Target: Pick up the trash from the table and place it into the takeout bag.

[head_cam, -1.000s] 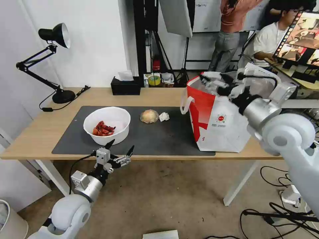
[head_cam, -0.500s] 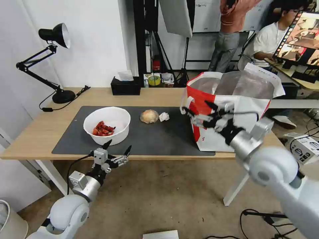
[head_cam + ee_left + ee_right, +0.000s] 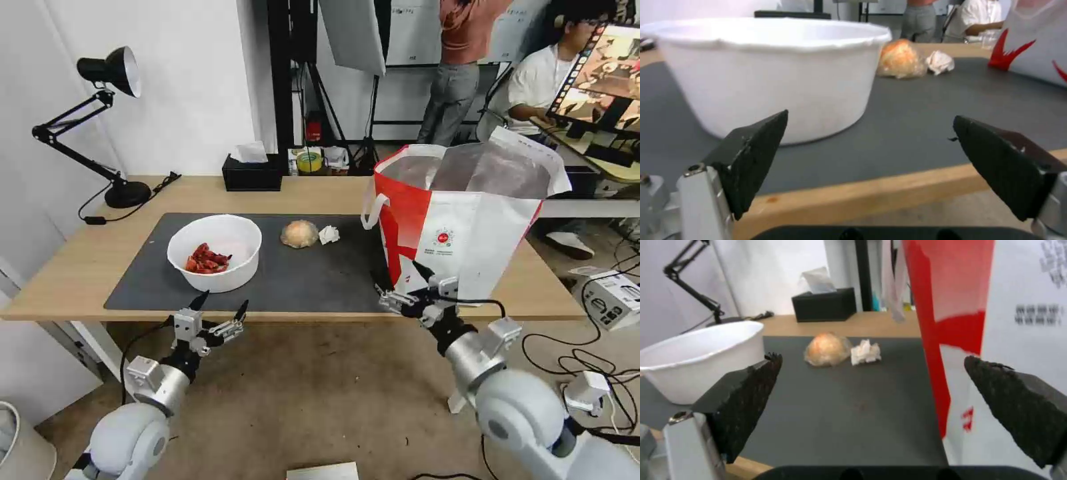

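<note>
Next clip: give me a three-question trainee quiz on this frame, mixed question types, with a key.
1. True or false: the white round bowl with red shell scraps sits on the dark grey mat of the light wood table.
2. Which lies nearer the red-and-white takeout bag: A) the tan plastic-wrapped ball, B) the small crumpled white tissue, C) the bowl?
3. Fill in: both the left gripper and the right gripper, held at the table's near edge, are ____.

Key: 1 true; 2 B; 3 open.
</note>
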